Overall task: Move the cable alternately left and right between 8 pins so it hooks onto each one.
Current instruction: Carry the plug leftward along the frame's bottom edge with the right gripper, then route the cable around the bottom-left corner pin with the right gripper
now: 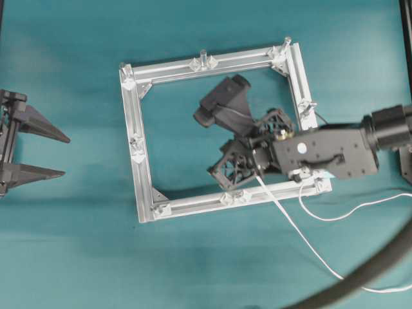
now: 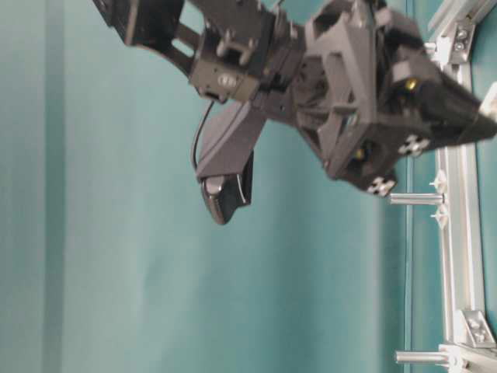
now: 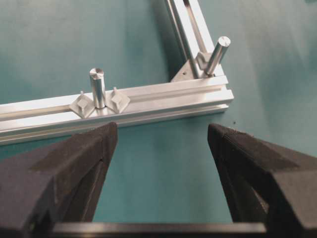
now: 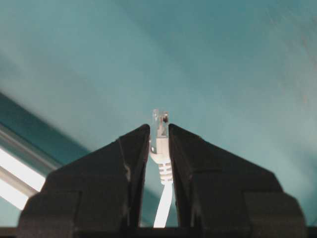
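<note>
My right gripper is shut on the plug-like tip of the white cable, and the clear tip pokes out past the fingertips. Seen from overhead, this gripper hangs over the lower right inside of the square rail frame, tilted down toward the table. From it the cable trails down and right across the mat. Pins stand on the frame: one on the top rail and one at the top right corner. My left gripper stands open left of the frame, holding nothing, and faces two pins.
A thick dark hose arcs across the bottom right corner. A second loop of the white cable lies right of the frame. The wrist camera of the right arm sits above the frame's middle. Teal mat surrounds the frame.
</note>
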### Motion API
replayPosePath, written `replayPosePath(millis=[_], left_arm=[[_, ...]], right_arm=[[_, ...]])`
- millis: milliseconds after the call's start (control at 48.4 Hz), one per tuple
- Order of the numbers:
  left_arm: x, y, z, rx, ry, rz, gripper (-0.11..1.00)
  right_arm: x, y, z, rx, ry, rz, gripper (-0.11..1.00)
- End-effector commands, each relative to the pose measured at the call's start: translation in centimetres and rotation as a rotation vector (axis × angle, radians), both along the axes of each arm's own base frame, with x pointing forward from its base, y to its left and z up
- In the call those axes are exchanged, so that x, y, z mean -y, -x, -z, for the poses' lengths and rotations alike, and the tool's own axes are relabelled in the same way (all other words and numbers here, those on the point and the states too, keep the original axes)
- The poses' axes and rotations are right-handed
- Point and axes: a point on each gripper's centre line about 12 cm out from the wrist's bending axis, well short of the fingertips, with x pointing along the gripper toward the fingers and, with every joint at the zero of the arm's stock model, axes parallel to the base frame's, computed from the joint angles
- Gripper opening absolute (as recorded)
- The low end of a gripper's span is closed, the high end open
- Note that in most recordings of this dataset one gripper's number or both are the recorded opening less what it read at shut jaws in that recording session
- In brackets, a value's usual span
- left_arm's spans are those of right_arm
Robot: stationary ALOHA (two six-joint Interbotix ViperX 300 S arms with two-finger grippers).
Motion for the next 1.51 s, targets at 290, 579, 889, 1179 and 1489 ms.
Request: replayPosePath(millis=[290, 579, 889, 1179, 1489], left_arm=[[0.0, -0.2, -0.3, 0.012, -0.001, -0.001, 0.77], [0.0, -0.2, -0.4, 0.017, 0.001, -0.001, 0.77], [0.0, -0.2, -0.3, 0.018, 0.001, -0.001, 0.77], [0.0, -0.2, -0.3, 0.018, 0.003, -0.002, 0.77], [0.0, -0.2, -0.3, 0.03, 0.004, -0.003, 0.77]], right_arm=[[-0.5, -2.7, -1.0, -0.012, 0.031, -0.314, 0.16], [-1.1, -5.2, -2.2, -0.126, 0.12, -0.611, 0.16], [-6.1, -6.8, -2.8, -0.176, 0.197, -0.987, 0.16], [-10.7, -6.7, -2.1, -0.261, 0.27, -1.275, 0.16], [-14.0, -9.0, -2.6, -0.213, 0.296, -1.321, 0.16]])
